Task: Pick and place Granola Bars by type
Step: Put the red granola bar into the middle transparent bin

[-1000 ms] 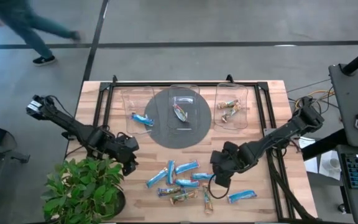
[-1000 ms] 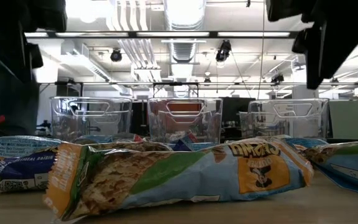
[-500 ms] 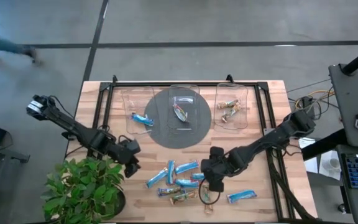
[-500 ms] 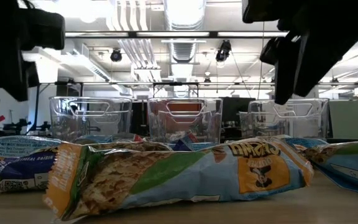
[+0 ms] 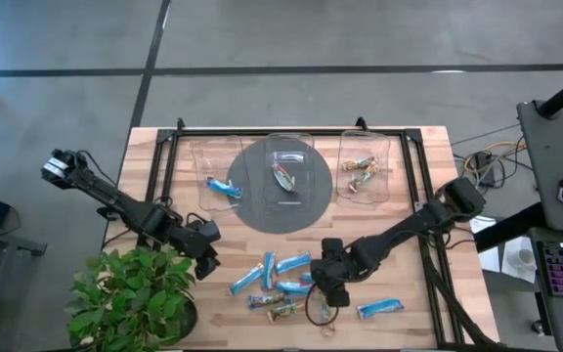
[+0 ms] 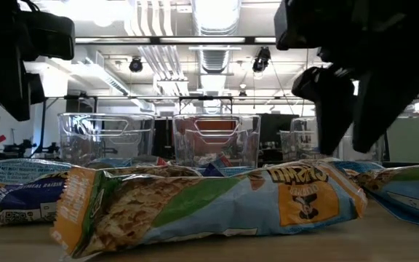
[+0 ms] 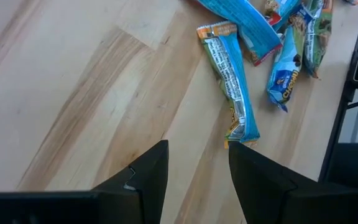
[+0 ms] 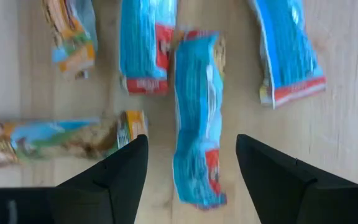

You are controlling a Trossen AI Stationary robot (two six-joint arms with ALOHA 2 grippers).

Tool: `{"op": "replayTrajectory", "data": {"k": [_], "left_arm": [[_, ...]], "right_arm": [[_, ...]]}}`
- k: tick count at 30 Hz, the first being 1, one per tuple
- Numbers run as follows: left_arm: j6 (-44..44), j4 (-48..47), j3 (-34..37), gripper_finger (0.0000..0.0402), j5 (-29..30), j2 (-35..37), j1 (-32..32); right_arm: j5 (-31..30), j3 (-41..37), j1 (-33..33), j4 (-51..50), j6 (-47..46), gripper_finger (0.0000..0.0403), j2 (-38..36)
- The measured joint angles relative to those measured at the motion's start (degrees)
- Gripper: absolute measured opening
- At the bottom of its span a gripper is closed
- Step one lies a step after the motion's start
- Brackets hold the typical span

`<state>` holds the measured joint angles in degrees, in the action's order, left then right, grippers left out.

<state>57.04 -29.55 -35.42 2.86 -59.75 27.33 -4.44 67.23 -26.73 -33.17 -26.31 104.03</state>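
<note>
Evidently you held the right tool (image 8: 191,180) open directly above a blue bar (image 8: 196,118), lined up to grab it, while the left tool (image 7: 197,177) waited open.

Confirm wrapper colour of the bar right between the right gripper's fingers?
Bright blue with red ends: the bar. Clearest in the right wrist view.

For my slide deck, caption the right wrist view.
Open right gripper poised over a shiny blue wrapped granola bar on the wooden table.
</note>
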Motion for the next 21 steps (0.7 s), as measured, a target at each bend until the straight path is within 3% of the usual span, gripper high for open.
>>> {"op": "replayTrajectory", "data": {"k": [14,21], "left_arm": [[-0.17,0.01,0.11,0.0151,1.15,0.00,0.00],[-0.95,-0.01,0.11,0.0151,1.80,0.00,-0.04]], "right_arm": [[4.34,-2.67,2.24,7.95,-0.70,0.0218,4.12],[4.46,-2.18,2.96,6.07,-1.11,0.0145,4.13]]}}
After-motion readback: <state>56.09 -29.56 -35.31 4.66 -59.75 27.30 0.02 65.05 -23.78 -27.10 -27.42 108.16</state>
